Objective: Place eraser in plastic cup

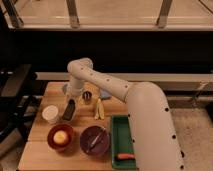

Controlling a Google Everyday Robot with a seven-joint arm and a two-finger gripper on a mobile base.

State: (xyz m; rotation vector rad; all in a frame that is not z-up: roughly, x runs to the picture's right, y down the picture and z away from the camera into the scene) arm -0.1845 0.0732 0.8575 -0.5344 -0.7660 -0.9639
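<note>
Eraser (69, 111) tilted in clamped gripper (71, 102) beneath arched, downward-pointing arm (105, 83)

Wooden table (37, 150); dark wall (150, 50) behind; metal posts (73, 12) above; black chair (15, 87) left; speckled floor (197, 120) right.

The white arm's end effector (70, 100) is sitting at the top of the black eraser (69, 111), over a surface (37, 150) showing pale tan wood. A white container (50, 113), a yellow banana (98, 109), a green tray (120, 144), a red bowl (60, 138) and a purple bowl (94, 140) are standing out.
</note>
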